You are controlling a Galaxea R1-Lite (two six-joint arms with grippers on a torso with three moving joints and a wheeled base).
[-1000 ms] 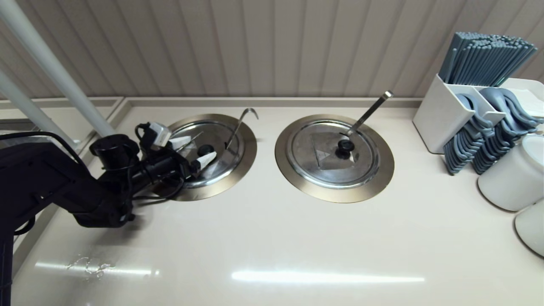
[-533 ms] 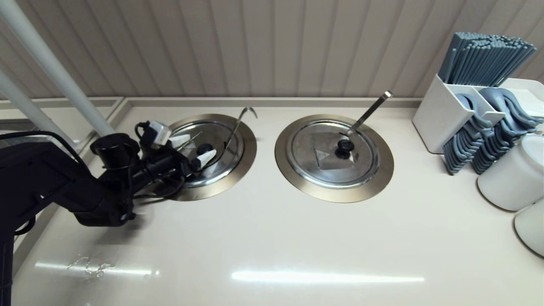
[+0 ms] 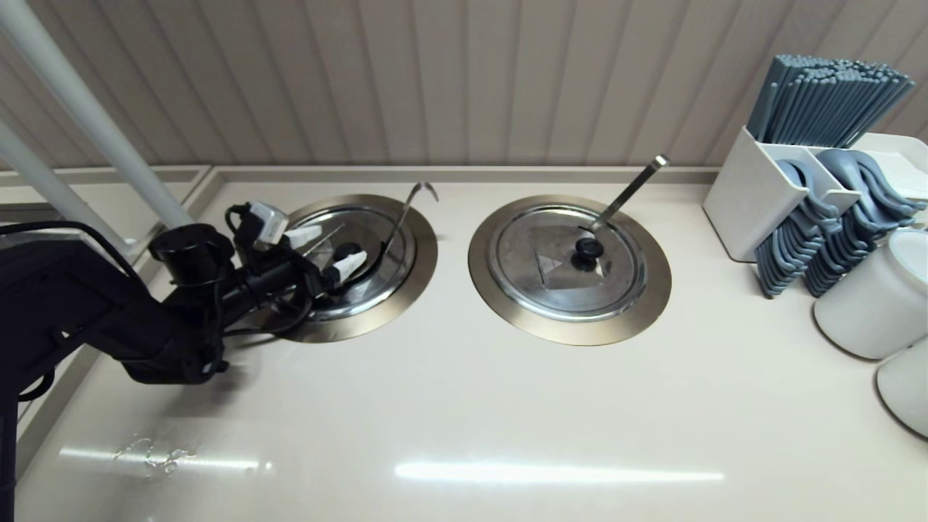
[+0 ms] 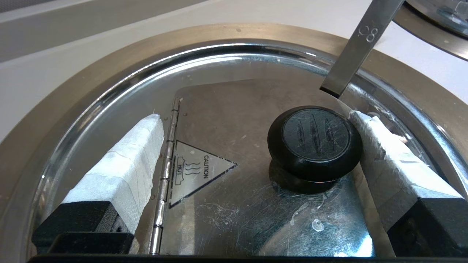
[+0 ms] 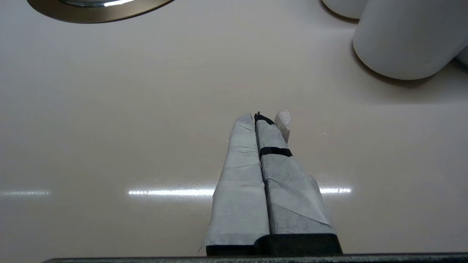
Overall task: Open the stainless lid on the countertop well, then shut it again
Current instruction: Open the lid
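Note:
The stainless lid lies with its flap slightly raised on the left countertop well, inside the bronze rim. A thin hook-ended ladle handle sticks out at the lid's far edge. My left gripper reaches in from the left, low over the lid and open. In the left wrist view the gripper straddles the black knob. One taped finger rests against the knob's side; the other finger stands well apart by the lid's hinge. My right gripper is shut over bare countertop.
A second well with its own lid and a straight ladle handle sits to the right. Further right stand a white caddy of chopsticks and spoons and white cups. White poles rise behind my left arm.
My left gripper has crept slightly toward the wall, bringing its near finger closer to the knob. Its jaws stay open and the lid's flap has begun to lift.

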